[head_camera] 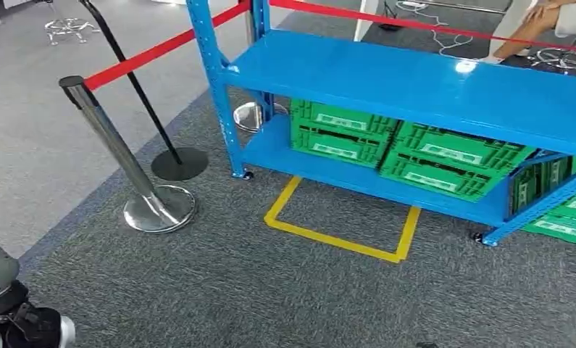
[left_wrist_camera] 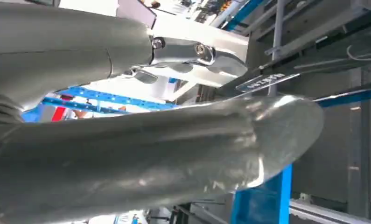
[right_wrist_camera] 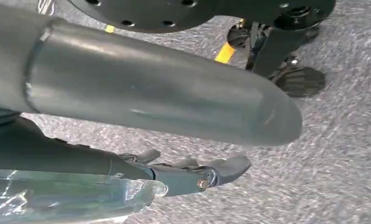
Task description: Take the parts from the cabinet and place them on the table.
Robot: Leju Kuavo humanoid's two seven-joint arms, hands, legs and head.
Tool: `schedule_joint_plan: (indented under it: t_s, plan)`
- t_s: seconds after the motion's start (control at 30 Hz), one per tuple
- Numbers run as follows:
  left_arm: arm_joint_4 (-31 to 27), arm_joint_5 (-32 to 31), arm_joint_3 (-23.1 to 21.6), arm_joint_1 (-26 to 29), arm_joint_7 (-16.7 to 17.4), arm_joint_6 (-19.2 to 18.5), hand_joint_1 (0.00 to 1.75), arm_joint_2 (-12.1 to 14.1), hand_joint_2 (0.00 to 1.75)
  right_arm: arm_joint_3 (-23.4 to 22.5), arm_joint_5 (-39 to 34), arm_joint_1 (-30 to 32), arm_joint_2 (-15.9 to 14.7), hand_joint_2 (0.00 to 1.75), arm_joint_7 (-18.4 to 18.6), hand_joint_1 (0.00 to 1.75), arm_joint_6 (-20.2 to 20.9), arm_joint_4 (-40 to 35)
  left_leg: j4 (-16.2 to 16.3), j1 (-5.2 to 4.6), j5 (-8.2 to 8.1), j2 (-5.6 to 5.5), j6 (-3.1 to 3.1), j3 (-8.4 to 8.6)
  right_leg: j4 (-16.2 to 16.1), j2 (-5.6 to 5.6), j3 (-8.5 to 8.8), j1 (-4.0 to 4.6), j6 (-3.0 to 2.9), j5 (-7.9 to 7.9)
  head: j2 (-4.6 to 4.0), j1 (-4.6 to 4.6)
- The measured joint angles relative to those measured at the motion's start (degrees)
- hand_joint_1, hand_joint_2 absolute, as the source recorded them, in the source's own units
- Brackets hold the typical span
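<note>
The blue cabinet [head_camera: 415, 87] stands ahead, its upper shelf bare where I can see it. Green crates [head_camera: 343, 134] sit on its lower shelf; no loose parts are visible. My left arm [head_camera: 9, 312] hangs low at the bottom left corner. In the left wrist view my left hand [left_wrist_camera: 174, 140] has its thick thumb and silver fingers [left_wrist_camera: 197, 56] stretched apart, holding nothing. My right hand [right_wrist_camera: 174, 130] hangs over the carpet with thumb and dark fingers [right_wrist_camera: 206, 172] straight and apart. A clear plastic-looking strip [right_wrist_camera: 71, 196] lies beside those fingers; what it is I cannot tell.
A yellow tape outline [head_camera: 343, 232] marks the grey carpet in front of the cabinet. Two stanchions [head_camera: 151, 203] [head_camera: 177, 163] with a red belt [head_camera: 161, 51] stand to the left. A person [head_camera: 545, 22] sits behind the cabinet at the far right.
</note>
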Motion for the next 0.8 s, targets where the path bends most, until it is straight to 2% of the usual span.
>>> schedule_joint_plan:
  t_s: [0.03, 0.07, 0.1, 0.13, 0.17, 0.2, 0.23, 0.27, 0.3, 0.33, 0.37, 0.4, 0.43, 0.5, 0.53, 0.57, 0.6, 0.63, 0.67, 0.7, 0.73, 0.77, 0.8]
  plan:
    - [0.0, 0.0, -0.09, -0.05, 0.0, 0.0, 0.0, -0.02, 0.0, 0.0, -0.02, 0.18, -0.02, 0.0, 0.0, 0.0, 0.0, 0.0, -0.51, 0.36, 0.37, 0.78, 0.58, 0.15, 0.12, 0.15, -0.56, 0.0, 0.36, -0.07, 0.0, -0.13]
    - [0.0, -0.02, -0.15, -0.09, 0.0, 0.0, 0.0, -0.04, 0.0, 0.0, -0.02, 0.29, -0.04, 0.0, 0.02, 0.0, 0.0, 0.0, -0.56, 0.34, 0.42, 1.26, 0.86, 0.22, 1.24, -3.03, -0.96, 0.31, 0.48, -0.96, 0.0, 0.09]
    - [-0.02, 0.0, -0.11, -0.07, 0.0, -0.02, 0.0, -0.11, 0.0, 0.0, 0.0, 0.18, -0.02, 0.0, 0.04, 0.0, 0.0, 0.0, -0.56, 0.23, 0.3, 1.78, 1.35, 0.21, 4.09, -5.17, -2.33, 0.4, 0.65, -3.04, 0.0, 0.46]
    - [-0.02, 0.0, -0.07, 0.04, 0.0, -0.02, 0.0, -0.09, 0.0, 0.02, 0.0, 0.03, -0.02, 0.0, 0.04, 0.0, 0.09, 0.0, -0.55, 0.09, 0.22, 2.52, 1.56, 0.22, 8.57, -6.17, -4.45, 0.35, 0.81, -5.54, 0.0, 0.44]
    - [0.0, 0.0, -0.07, 0.07, 0.0, -0.02, 0.0, -0.11, 0.0, 0.02, 0.0, -0.11, 0.02, 0.0, 0.04, 0.0, 0.09, 0.0, -0.54, -0.03, 0.18, 3.25, 1.63, 0.21, 13.51, -6.53, -6.75, 0.29, 0.9, -7.77, 0.0, 0.42]
    - [0.0, 0.0, -0.07, 0.06, 0.0, -0.02, 0.0, -0.11, 0.0, 0.02, 0.0, -0.14, 0.02, 0.0, 0.04, 0.0, 0.07, 0.0, -0.51, -0.11, 0.15, 3.98, 1.67, 0.21, 17.81, -6.59, -8.7, 0.3, 1.0, -9.29, 0.0, 0.42]
    - [0.0, 0.0, -0.04, 0.06, 0.0, 0.0, 0.0, -0.11, 0.0, 0.02, 0.0, -0.07, 0.02, 0.0, 0.04, 0.0, 0.04, 0.0, -0.5, -0.13, 0.12, 4.58, 1.7, 0.26, 19.14, -6.58, -9.22, 0.31, 1.11, -9.24, 0.0, 0.44]
    - [0.0, 0.0, -0.04, 0.06, 0.0, 0.0, 0.0, -0.11, 0.0, 0.02, 0.0, 0.07, 0.02, 0.0, 0.04, 0.0, 0.02, 0.0, -0.48, -0.12, 0.05, 5.11, 1.67, 0.34, 17.48, -6.63, -8.21, 0.31, 1.14, -7.79, 0.0, 0.46]
    - [0.0, 0.0, -0.04, 0.06, 0.0, 0.0, 0.0, -0.11, 0.0, 0.02, 0.0, 0.15, 0.02, 0.0, 0.07, 0.0, 0.02, 0.0, -0.47, -0.11, -0.04, 5.56, 1.58, 0.48, 13.4, -6.86, -5.94, 0.3, 1.06, -5.57, 0.0, 0.44]
    - [0.0, -0.04, -0.04, 0.06, 0.0, 0.04, 0.0, -0.11, 0.0, 0.02, 0.0, 0.18, 0.0, 0.0, 0.06, 0.0, 0.02, 0.0, -0.46, -0.04, -0.2, 6.06, 1.36, 0.73, 7.82, -7.61, -2.79, 0.3, 0.96, -3.12, 0.0, 0.46]
    - [0.0, -0.04, -0.04, 0.05, 0.0, 0.2, 0.0, -0.09, 0.0, 0.02, 0.02, 0.12, 0.0, 0.0, 0.07, 0.0, 0.02, 0.0, -0.38, -0.09, -0.41, 6.5, 1.04, 1.06, 2.21, -9.36, 0.55, 0.34, 0.93, -1.17, 0.0, 0.46]
    - [0.0, -0.07, -0.02, 0.05, 0.0, 0.37, 0.0, -0.09, 0.0, 0.02, 0.0, -0.08, 0.07, 0.0, 0.11, 0.0, 0.07, 0.02, -0.24, -0.69, -0.68, 6.81, 0.65, 1.15, 0.79, -10.97, 1.26, 0.64, 0.61, -1.93, 0.0, 0.53]
    - [0.0, -0.15, -0.04, 0.01, 0.0, 0.57, 0.0, -0.09, 0.0, 0.02, 0.0, -0.22, 0.07, 0.0, 0.15, 0.0, 0.07, 0.0, -0.2, -0.71, -0.69, 7.17, 0.45, 1.17, 0.69, -9.97, 1.41, 0.47, 0.08, -1.52, 0.0, 0.17]
    - [0.0, -0.35, -0.07, 0.01, 0.0, 1.16, 0.0, -0.09, 0.0, 0.02, -0.02, -0.21, 0.07, 0.0, 0.2, 0.0, 0.04, 0.02, -0.45, -0.57, -0.39, 8.0, -0.13, 1.23, 0.98, -8.88, 0.81, 0.8, -0.52, -1.46, 0.0, 0.2]
    - [0.0, -0.44, -0.07, -0.02, 0.0, 1.44, 0.0, -0.09, 0.0, 0.02, 0.0, -0.21, 0.07, 0.0, 0.24, 0.0, 0.04, 0.0, -0.43, -0.5, -0.61, 8.37, -0.46, 1.31, 0.73, -8.32, 0.84, 0.64, -0.97, -1.25, 0.0, 0.24]
    - [0.0, -0.59, -0.11, -0.06, 0.0, 1.66, 0.0, -0.11, 0.0, 0.02, -0.02, -0.11, 0.07, 0.0, 0.28, 0.0, 0.04, 0.0, 0.05, -0.31, -1.27, 6.68, -1.03, 1.22, 0.58, -7.9, 0.93, 0.35, -1.31, -1.02, 0.0, 0.18]
    - [-0.02, -0.66, -0.11, -0.06, 0.0, 1.86, 0.0, -0.11, 0.0, 0.02, -0.02, -0.12, 0.04, 0.0, 0.37, 0.0, 0.02, 0.0, 2.26, -0.28, -2.97, 4.67, -1.23, 0.22, 0.58, -7.39, 0.88, 0.21, -1.56, -0.95, 0.0, -0.04]
    - [-0.02, -0.63, -0.11, 0.07, 0.0, 2.01, 0.0, -0.09, 0.0, 0.02, -0.02, -0.23, 0.04, 0.0, 0.39, 0.0, 0.0, 0.0, 6.58, -0.24, -5.38, 3.91, -1.35, -1.75, 0.58, -6.93, 0.77, 0.19, -1.9, -0.9, 0.0, -0.02]
    - [-0.02, -0.59, -0.09, 0.17, 0.0, 2.05, 0.0, -0.09, 0.0, 0.0, -0.02, -0.39, 0.04, 0.0, 0.39, 0.0, -0.04, 0.0, 11.65, -0.19, -7.59, 3.62, -1.43, -4.26, 0.58, -6.23, 0.63, 0.22, -1.99, -0.85, 0.0, -0.11]
    - [0.0, -0.57, -0.09, 0.22, 0.0, 2.03, 0.0, -0.09, 0.0, 0.0, -0.02, -0.39, 0.04, 0.0, 0.44, 0.0, 0.0, 0.0, 16.04, -0.19, -9.07, 3.52, -1.46, -6.56, 0.58, -5.55, 0.55, 0.26, -2.09, -0.79, 0.0, -0.04]
    - [0.0, -0.57, -0.09, 0.29, 0.0, 1.99, 0.0, -0.07, 0.0, 0.0, 0.0, -0.34, 0.04, 0.0, 0.48, 0.0, 0.0, 0.0, 18.02, -0.18, -9.09, 3.51, -1.43, -7.79, 0.58, -4.92, 0.52, 0.29, -2.11, -0.77, 0.0, -0.04]
    - [0.0, -0.55, -0.09, 0.37, 0.0, 1.97, 0.0, -0.04, 0.0, 0.0, 0.0, -0.22, 0.04, 0.0, 0.5, 0.0, 0.02, 0.0, 17.36, -0.18, -7.74, 3.5, -1.38, -7.61, 0.59, -4.28, 0.56, 0.28, -2.1, -0.76, 0.0, -0.06]
    - [0.0, -0.57, -0.09, 0.38, 0.0, 1.95, 0.0, -0.02, 0.0, 0.0, 0.0, -0.16, 0.04, 0.0, 0.59, 0.0, 0.02, 0.0, 14.36, -0.13, -5.27, 3.38, -1.23, -6.36, 0.6, -3.55, 0.6, 0.26, -2.04, -0.72, 0.0, -0.06]
